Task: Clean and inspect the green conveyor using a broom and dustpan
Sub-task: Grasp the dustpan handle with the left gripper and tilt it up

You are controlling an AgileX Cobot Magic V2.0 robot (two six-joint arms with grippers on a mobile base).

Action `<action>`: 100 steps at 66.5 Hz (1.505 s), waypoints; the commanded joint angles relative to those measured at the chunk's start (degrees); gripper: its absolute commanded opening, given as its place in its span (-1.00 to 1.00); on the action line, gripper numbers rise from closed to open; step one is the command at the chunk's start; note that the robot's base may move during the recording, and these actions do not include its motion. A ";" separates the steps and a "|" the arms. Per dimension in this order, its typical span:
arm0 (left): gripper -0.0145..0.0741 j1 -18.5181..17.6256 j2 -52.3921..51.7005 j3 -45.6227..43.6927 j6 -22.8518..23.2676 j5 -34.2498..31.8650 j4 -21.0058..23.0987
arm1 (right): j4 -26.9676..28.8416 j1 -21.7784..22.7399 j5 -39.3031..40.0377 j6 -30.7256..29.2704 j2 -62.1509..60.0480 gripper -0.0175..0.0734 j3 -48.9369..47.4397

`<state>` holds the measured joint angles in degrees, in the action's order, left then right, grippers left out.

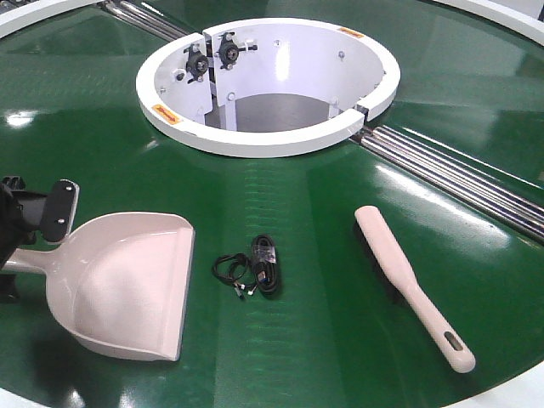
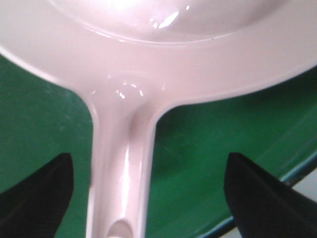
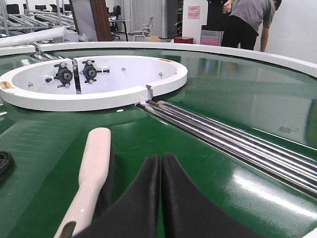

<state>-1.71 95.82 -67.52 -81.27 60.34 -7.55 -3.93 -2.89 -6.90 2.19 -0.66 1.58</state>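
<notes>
My left gripper (image 2: 148, 158) has its fingers (image 2: 44, 198) spread wide apart, one on each side of the dustpan (image 2: 163, 49) handle. The handle runs straight between them, and neither finger touches it. The pan's bowl sits just ahead of the fingertips on the green conveyor (image 2: 208, 148), with its wide mouth turned away from me.

My right gripper (image 3: 161, 166) has its two black fingers pressed together with nothing between them. The broom (image 3: 91, 173) lies on the belt just to the left of it. The slotted handle end is nearest me and the head points away toward the white ring (image 3: 99, 94). I cannot tell whether my fingers touch the broom. Ahead and to the right of this gripper, steel rollers (image 3: 237, 144) run out from the ring across the belt.

To the right of my left gripper, past the pan's mouth, a small bundle of black cable (image 1: 259, 268) lies on the belt, between pan and broom.
</notes>
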 commanded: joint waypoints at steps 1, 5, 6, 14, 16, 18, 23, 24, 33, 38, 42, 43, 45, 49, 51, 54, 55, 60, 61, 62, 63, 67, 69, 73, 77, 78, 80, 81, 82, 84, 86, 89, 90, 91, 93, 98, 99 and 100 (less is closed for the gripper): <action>0.63 -0.37 -1.28 -1.67 -1.16 -1.68 -0.29 | -0.31 -0.06 4.48 -0.05 -0.63 -0.63 0.15; 0.63 -0.37 -0.76 -1.67 -1.48 -2.34 -0.42 | -0.31 -0.06 4.48 -0.05 -0.63 -0.63 0.15; 0.63 -0.37 -0.64 -1.67 -1.48 -2.62 -0.61 | -0.31 -0.06 4.48 -0.05 -0.63 -0.63 0.15; 0.62 -0.37 0.61 -1.67 -1.81 -4.02 -0.76 | -0.31 -0.06 4.48 -0.05 -0.63 -0.63 0.15; 0.62 -0.37 0.91 -1.67 -2.51 -4.23 -0.83 | -0.31 -0.06 4.48 -0.05 -0.63 -0.63 0.15; 0.61 -0.37 1.22 -1.67 -3.15 -4.37 -0.77 | -0.31 -0.06 4.48 -0.05 -0.63 -0.63 0.15; 0.55 -0.37 1.85 -1.67 -4.87 -4.53 -0.77 | -0.31 -0.06 4.48 -0.05 -0.63 -0.63 0.15; 0.53 -0.37 1.96 -1.67 -5.04 -4.58 -0.77 | -0.31 -0.06 4.48 -0.05 -0.63 -0.63 0.15; 0.30 -0.37 2.69 -1.67 -5.98 -4.59 -0.77 | -0.31 -0.06 4.48 -0.05 -0.63 -0.63 0.15; 0.10 -0.37 2.69 -1.67 -5.98 -4.90 -0.72 | -0.31 -0.06 4.48 -0.05 -0.63 -0.63 0.15; -0.09 -0.37 2.69 -1.67 -5.98 -5.12 -0.72 | -0.31 -0.06 4.48 -0.05 -0.63 -0.63 0.15; -0.13 -0.37 2.62 -1.67 -5.98 -5.12 -0.65 | -0.31 -0.06 4.48 -0.05 -0.63 -0.63 0.15; -0.23 -0.37 2.55 -1.67 -5.98 -5.04 -0.52 | -0.31 -0.06 4.48 -0.05 -0.63 -0.63 0.15; -0.41 -0.37 2.35 -1.67 -5.98 -5.00 -0.24 | -0.31 -0.06 4.48 -0.05 -0.63 -0.63 0.15; -0.51 -0.37 2.16 -1.67 -5.98 -5.00 -0.12 | -0.31 -0.06 4.48 -0.05 -0.63 -0.63 0.15; -0.65 -0.48 1.91 -1.67 -5.98 -5.05 -0.12 | -0.31 -0.06 4.48 -0.05 -0.63 -0.63 0.15; -0.69 -0.59 1.71 -1.67 -5.93 -5.05 -0.12 | -0.31 -0.06 4.48 -0.05 -0.63 -0.63 0.15; -0.69 -1.07 0.83 -1.67 -5.93 -5.23 -0.15 | -0.31 -0.06 4.48 -0.05 -0.63 -0.63 0.15; -0.69 -1.16 0.69 -1.67 -5.89 -5.23 -0.15 | -0.31 -0.06 4.48 -0.05 -0.63 -0.63 0.15; -0.69 -1.26 0.68 -1.67 -5.89 -5.23 -0.15 | -0.31 -0.06 4.48 -0.05 -0.63 -0.63 0.15; -0.69 -1.40 0.44 -1.67 -5.77 -5.23 -0.15 | -0.31 -0.06 4.48 -0.05 -0.63 -0.63 0.15; -0.69 -1.90 0.02 -1.67 -5.30 -5.23 -0.15 | -0.31 -0.06 4.48 -0.05 -0.63 -0.63 0.15; -0.69 -2.11 -0.10 -1.67 -5.02 -5.15 -0.21 | -0.31 -0.06 4.48 -0.05 -0.63 -0.63 0.15; -0.69 -2.67 -0.23 -1.67 -3.30 -5.02 -0.41 | -0.31 -0.06 4.48 -0.05 -0.63 -0.63 0.15; -0.69 -3.19 -0.23 -1.67 -1.78 -4.83 -0.76 | -0.31 -0.06 4.48 -0.05 -0.63 -0.63 0.15; -0.69 -3.33 -0.23 -1.67 -1.46 -4.83 -0.76 | -0.31 -0.06 4.48 -0.05 -0.63 -0.63 0.15; -0.69 -3.65 -0.23 -1.67 -0.73 -4.83 -0.91 | -0.31 -0.06 4.48 -0.05 -0.63 -0.63 0.15; -0.69 -3.78 -0.23 -1.67 -0.17 -4.83 -1.34 | -0.31 -0.06 4.48 -0.05 -0.63 -0.63 0.15; -0.69 -3.87 -0.23 -1.67 0.01 -4.83 -1.46 | -0.31 -0.06 4.48 -0.05 -0.63 -0.63 0.15; -0.69 -4.19 -0.23 -1.67 0.66 -4.74 -2.07 | -0.31 -0.06 4.48 -0.05 -0.63 -0.63 0.15; -0.69 -4.50 -0.23 -1.67 1.23 -4.39 -3.05 | -0.31 -0.06 4.48 -0.05 -0.63 -0.63 0.15; -0.69 -4.89 -0.23 -1.67 2.45 -3.85 -4.35 | -0.31 -0.06 4.48 -0.05 -0.63 -0.63 0.15; -0.69 -4.89 -0.23 -1.67 2.68 -3.77 -4.55 | -0.31 -0.06 4.48 -0.05 -0.63 -0.63 0.15; -0.69 -4.94 -0.23 -1.67 3.41 -3.70 -4.74 | -0.31 -0.06 4.48 -0.05 -0.63 -0.63 0.15; -0.69 -5.02 -0.23 -1.67 4.37 -3.44 -5.13 | -0.31 -0.06 4.48 -0.05 -0.63 -0.63 0.15; -0.69 -5.02 -0.23 -1.67 5.24 -2.57 -5.13 | -0.31 -0.06 4.48 -0.05 -0.63 -0.63 0.15; -0.69 -5.02 -0.23 -1.67 5.24 -2.48 -5.13 | -0.31 -0.06 4.48 -0.05 -0.63 -0.63 0.15; -0.69 -5.02 -0.23 -1.67 5.24 -2.33 -5.13 | -0.31 -0.06 4.48 -0.05 -0.63 -0.63 0.15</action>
<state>-6.35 98.57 -67.68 -77.91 57.48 -11.91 -3.93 -2.89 -6.90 2.19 -0.66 1.58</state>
